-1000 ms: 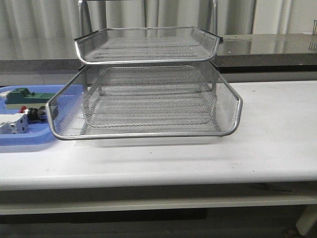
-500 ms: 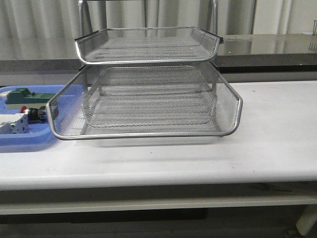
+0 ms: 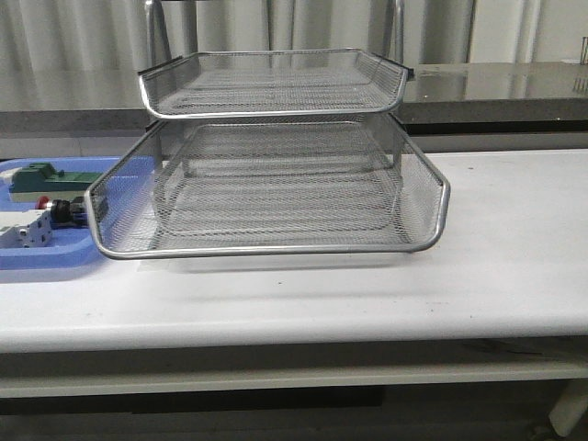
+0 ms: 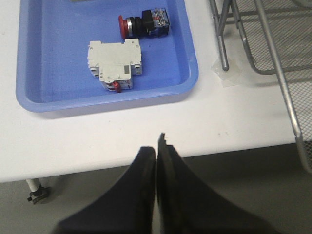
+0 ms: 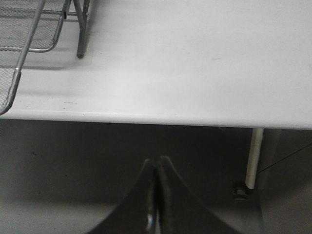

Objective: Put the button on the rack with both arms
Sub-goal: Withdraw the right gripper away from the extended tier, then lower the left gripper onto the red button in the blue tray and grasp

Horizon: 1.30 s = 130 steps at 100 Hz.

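The button (image 4: pixel 142 24), with red head, black body and blue rear block, lies on its side in the blue tray (image 4: pixel 44 78); in the front view it (image 3: pixel 57 210) shows at the far left beside the rack. The silver wire-mesh rack (image 3: pixel 276 175) stands mid-table; its legs and rim show in the left wrist view (image 4: pixel 273 58) and the right wrist view (image 5: pixel 29 34). My left gripper (image 4: pixel 157 144) is shut and empty, over the table's front edge, short of the tray. My right gripper (image 5: pixel 157 163) is shut and empty, above and out past the table's front edge. Neither arm shows in the front view.
A white-grey block (image 4: pixel 116 65) lies in the blue tray near the button. A green block (image 3: pixel 39 178) sits further back in the tray (image 3: pixel 37 262). A table leg (image 5: pixel 254 158) stands at the right. A grey counter (image 3: pixel 496 87) runs behind the table.
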Each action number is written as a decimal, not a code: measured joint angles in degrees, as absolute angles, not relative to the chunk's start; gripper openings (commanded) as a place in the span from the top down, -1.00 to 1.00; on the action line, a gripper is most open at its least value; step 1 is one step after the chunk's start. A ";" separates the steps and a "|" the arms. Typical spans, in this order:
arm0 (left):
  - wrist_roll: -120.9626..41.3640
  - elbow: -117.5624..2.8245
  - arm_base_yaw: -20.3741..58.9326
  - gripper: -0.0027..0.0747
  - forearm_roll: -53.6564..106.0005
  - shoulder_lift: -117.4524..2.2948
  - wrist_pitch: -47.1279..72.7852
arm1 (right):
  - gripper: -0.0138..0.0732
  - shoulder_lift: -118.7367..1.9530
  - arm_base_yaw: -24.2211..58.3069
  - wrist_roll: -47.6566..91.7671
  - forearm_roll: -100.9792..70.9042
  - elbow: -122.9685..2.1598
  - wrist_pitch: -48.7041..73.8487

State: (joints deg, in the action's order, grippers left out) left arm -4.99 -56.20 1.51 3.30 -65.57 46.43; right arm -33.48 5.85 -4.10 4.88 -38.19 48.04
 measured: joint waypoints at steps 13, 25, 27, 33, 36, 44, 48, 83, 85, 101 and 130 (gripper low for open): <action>-6.57 -58.52 1.51 0.77 3.18 -70.51 45.92 | 0.84 -33.48 5.85 -4.10 4.88 -38.19 48.04; -9.73 -60.06 1.51 0.13 3.18 -73.40 46.54 | 0.84 -33.48 5.85 -4.10 4.88 -38.19 48.04; -10.08 -60.34 1.51 -0.02 3.18 -73.69 46.69 | 0.84 -33.48 5.85 -4.10 4.88 -38.19 48.04; -11.15 -60.56 1.51 -0.40 3.18 -74.13 46.92 | 0.84 -33.48 5.85 -4.10 4.88 -38.19 48.04; -11.26 -60.60 1.51 -0.60 3.18 -74.25 47.05 | 0.84 -33.48 5.85 -4.10 4.88 -38.19 48.04; -11.64 -60.69 1.51 -0.87 3.18 -74.37 47.30 | 0.84 -33.48 5.85 -4.10 4.88 -38.19 48.04; -11.64 -60.69 1.51 -0.90 3.18 -74.37 47.30 | 0.84 -33.48 5.85 -4.10 4.88 -38.19 48.04; -12.40 -60.83 1.51 -0.86 4.46 -74.37 46.09 | 0.84 -33.48 5.85 -4.10 4.88 -38.19 48.04; -12.84 -60.83 1.51 -0.86 4.46 -74.37 45.86 | 0.84 -33.48 5.85 -4.10 4.88 -38.19 48.04; -18.90 -63.25 1.51 -0.80 4.10 -76.23 42.40 | 0.84 -33.48 5.85 -4.10 4.88 -38.19 48.04; -29.11 -80.96 1.51 -0.78 3.24 -91.26 44.87 | 0.84 -33.48 5.85 -4.10 4.88 -38.19 48.04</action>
State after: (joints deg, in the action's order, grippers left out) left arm -29.11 -80.96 1.51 3.24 -91.26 44.87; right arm -33.48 5.85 -4.10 4.88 -38.19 48.04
